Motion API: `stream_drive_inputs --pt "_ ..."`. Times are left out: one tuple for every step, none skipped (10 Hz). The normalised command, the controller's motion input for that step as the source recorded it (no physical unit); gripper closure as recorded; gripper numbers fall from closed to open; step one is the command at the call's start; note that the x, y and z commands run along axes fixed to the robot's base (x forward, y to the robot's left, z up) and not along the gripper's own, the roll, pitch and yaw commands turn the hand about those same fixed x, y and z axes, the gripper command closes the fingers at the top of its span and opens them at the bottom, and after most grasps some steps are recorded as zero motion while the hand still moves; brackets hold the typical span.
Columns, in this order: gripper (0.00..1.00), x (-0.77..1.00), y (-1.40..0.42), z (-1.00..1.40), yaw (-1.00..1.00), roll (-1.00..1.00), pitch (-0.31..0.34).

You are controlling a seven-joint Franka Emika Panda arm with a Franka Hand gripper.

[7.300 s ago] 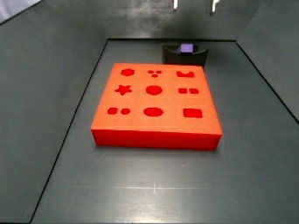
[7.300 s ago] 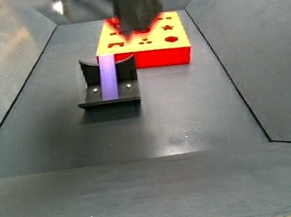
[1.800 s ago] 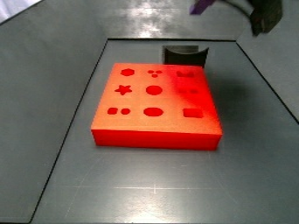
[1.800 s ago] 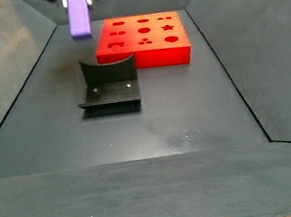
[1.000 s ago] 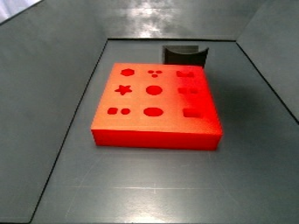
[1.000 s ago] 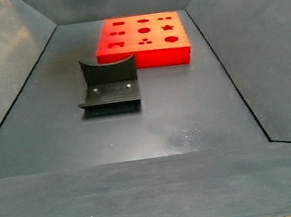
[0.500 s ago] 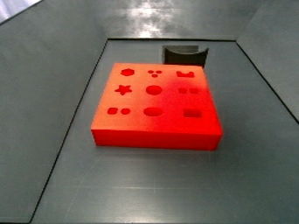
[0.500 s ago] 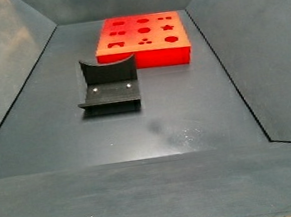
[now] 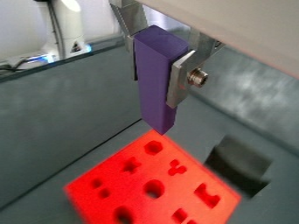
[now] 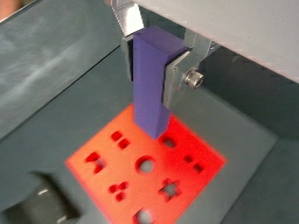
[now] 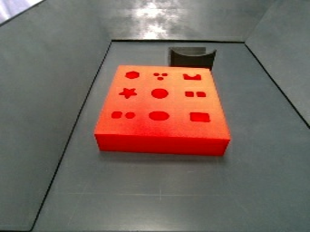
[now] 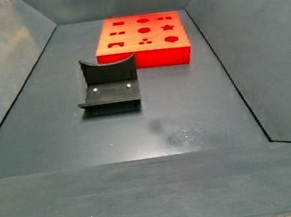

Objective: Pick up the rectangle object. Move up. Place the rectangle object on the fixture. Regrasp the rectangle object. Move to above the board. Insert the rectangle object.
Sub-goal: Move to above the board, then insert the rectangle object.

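Note:
In both wrist views my gripper is shut on the purple rectangle object, which hangs upright between the silver fingers, high above the red board. The board with its cut-outs lies on the floor in both side views. The black fixture stands empty beside the board; it also shows in both wrist views. The gripper and the rectangle object are out of view in both side views.
The dark bin floor is bounded by sloping grey walls on all sides. A white stand with cables shows beyond the bin wall in a wrist view.
The gripper with the purple rectangle object has risen out of both side views since 1.8 s ago. Its shadow over the board's right side has faded. The fixture stands empty.

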Motion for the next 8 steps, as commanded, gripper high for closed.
stream_drive_inputs --pt "1.0 -0.08 -0.03 0.01 -0.05 -0.62 -0.022" --pt "1.0 -0.06 -0.01 0.01 -0.02 -0.38 -0.02" --pt "1.0 -0.04 0.0 0.01 -0.02 -0.28 -0.023" --pt "1.0 0.89 0.0 -0.68 0.04 0.0 -0.047" --pt "1.0 0.84 0.0 -0.79 0.05 -0.08 -0.126" --pt "1.0 0.8 0.0 -0.94 0.09 -0.09 -0.083" --pt "1.0 0.78 -0.05 -1.0 0.15 -0.11 -0.026" --pt "1.0 0.77 -0.06 -1.0 0.17 -0.13 -0.024"
